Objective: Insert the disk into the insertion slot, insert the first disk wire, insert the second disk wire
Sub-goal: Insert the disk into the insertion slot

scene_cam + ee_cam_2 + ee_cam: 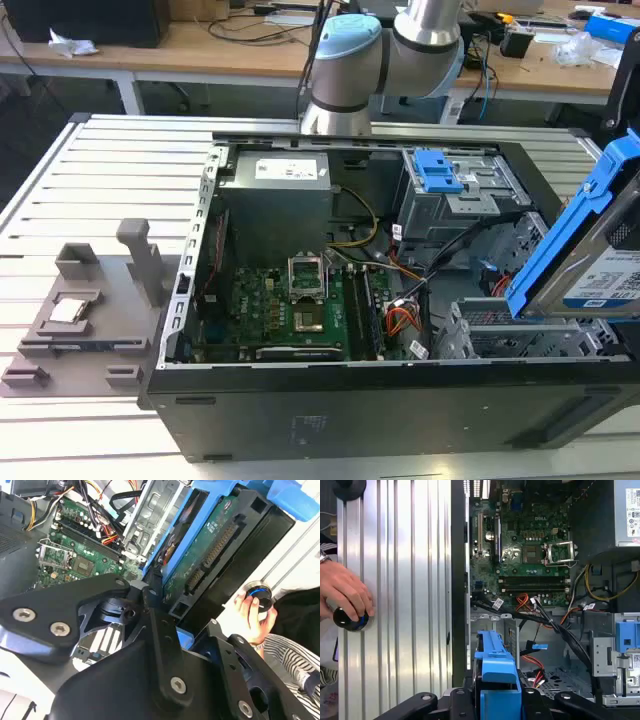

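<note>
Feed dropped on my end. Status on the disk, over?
Gripper shut on the disk, tilted above the case. Not yet in the insertion slot. Loose cables near it; a hand rests outside the case.

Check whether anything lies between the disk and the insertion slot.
The disk hangs tilted above the insertion slot. No solid part blocks the gap, but black cables and a blue-tipped connector hang close beside the slot and might snag.

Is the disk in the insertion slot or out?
Out. The disk sits tilted in the grip of the end effector, well above the insertion slot.
</note>
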Controlling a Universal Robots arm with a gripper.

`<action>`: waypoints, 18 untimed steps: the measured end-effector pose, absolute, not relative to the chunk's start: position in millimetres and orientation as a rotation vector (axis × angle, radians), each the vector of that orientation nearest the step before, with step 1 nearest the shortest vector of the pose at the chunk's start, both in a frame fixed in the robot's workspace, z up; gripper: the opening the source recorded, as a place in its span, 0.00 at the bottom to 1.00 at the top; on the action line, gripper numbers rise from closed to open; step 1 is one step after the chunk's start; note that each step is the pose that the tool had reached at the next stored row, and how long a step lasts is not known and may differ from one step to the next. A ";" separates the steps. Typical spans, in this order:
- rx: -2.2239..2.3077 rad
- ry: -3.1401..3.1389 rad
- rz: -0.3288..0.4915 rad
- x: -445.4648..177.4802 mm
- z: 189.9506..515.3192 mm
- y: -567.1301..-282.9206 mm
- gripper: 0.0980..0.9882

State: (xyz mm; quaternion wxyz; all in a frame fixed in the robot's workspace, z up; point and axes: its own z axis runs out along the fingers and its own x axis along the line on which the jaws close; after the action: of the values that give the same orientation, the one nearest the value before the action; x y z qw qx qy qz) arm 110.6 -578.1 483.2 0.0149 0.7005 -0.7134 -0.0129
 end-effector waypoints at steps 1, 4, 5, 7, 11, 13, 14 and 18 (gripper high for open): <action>2.180 -2.220 -0.040 110.3 483.2 -578.1 0.30; 2.180 -2.220 -0.040 102.0 482.7 -578.1 0.30; 2.180 -2.220 -0.040 100.4 481.9 -578.1 0.30; 2.180 -2.220 -0.040 99.6 478.9 -578.1 0.30; 2.180 -2.220 -0.040 99.5 475.2 -578.1 0.30; 2.180 -2.220 -0.040 99.5 473.1 -578.1 0.30; 2.180 -2.220 -0.040 99.5 471.0 -578.1 0.30; 2.180 -2.220 -0.040 99.5 465.4 -578.1 0.30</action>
State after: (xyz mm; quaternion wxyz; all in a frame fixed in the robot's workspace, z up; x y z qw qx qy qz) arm 99.5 -578.1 465.4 0.0150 0.7005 -0.7134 -0.0129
